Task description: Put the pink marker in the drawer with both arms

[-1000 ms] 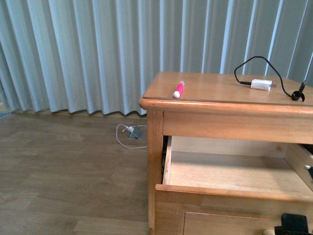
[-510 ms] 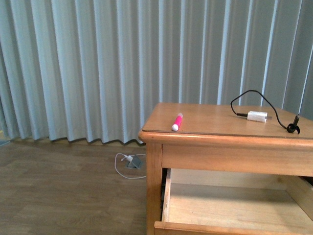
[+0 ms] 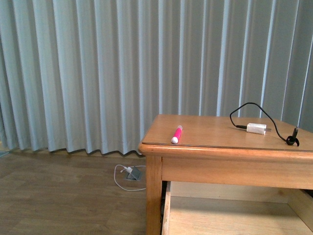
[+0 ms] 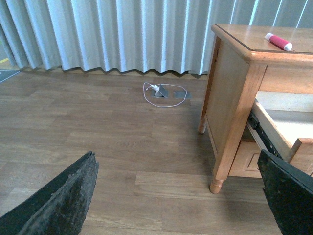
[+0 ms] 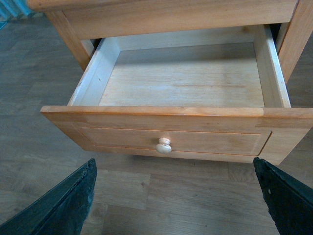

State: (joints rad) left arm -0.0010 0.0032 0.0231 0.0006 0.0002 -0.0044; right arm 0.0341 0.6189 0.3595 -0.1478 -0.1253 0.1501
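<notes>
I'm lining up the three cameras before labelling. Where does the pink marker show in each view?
Front view: the pink marker lies on the cabinet top, near its left front corner.
Left wrist view: the pink marker lies on that same top, near the edge.
Right wrist view: not in it.
Shared landmark: the open drawer, also seen by the left wrist and the right wrist.
</notes>
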